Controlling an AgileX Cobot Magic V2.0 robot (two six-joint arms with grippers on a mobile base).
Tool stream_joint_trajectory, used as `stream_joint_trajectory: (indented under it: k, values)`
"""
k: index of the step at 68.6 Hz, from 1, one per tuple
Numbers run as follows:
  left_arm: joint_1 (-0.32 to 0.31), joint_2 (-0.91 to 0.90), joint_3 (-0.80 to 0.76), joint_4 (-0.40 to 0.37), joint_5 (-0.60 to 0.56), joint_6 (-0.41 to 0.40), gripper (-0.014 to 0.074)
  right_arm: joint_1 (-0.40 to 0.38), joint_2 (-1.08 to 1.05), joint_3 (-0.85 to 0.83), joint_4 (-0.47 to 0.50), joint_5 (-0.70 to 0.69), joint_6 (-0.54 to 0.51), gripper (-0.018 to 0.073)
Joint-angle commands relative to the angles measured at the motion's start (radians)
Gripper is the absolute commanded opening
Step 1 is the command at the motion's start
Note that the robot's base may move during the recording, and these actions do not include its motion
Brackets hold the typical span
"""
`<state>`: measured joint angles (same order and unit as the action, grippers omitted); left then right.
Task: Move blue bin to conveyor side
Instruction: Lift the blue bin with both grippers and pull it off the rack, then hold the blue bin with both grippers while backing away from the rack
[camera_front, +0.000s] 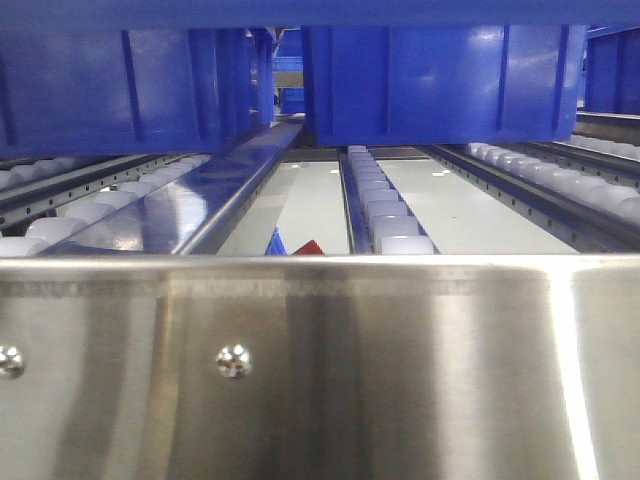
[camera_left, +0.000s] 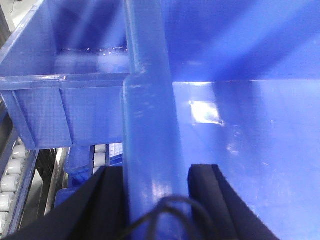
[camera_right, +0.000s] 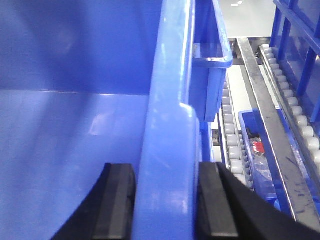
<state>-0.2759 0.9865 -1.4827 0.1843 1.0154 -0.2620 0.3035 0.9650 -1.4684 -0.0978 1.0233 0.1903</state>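
The blue bin (camera_left: 250, 150) is held by its rim on two sides: the left pincer (camera_left: 157, 197) and right pincer (camera_right: 167, 202) each clamp it. It appears lifted over the roller tracks (camera_front: 385, 215). This is the carry; next, keep it level toward the conveyor, unseen here. Its inside looks empty; a lower bin (camera_right: 264, 182) holds something red

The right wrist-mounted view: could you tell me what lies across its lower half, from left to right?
The blue bin's inner wall → black pad of the right gripper → bin's rolled rim → second black pad → white roller row → lower blue tray → steel rail → outer roller row.
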Motion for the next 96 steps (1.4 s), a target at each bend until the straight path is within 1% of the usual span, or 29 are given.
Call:
stream_joint_trajectory:
  k: [1, 96]
  values:
    - [0.001, -0.022, -0.015, 0.047, -0.092, 0.015, -0.0016, -0.005, -0.023, -0.026, -0.066, -0.111, -0.024, -0.0076]
    - [0.001, -0.022, -0.015, 0.047, -0.092, 0.015, -0.0016, -0.005, -0.023, -0.026, -0.066, -0.111, -0.024, -0.0076]
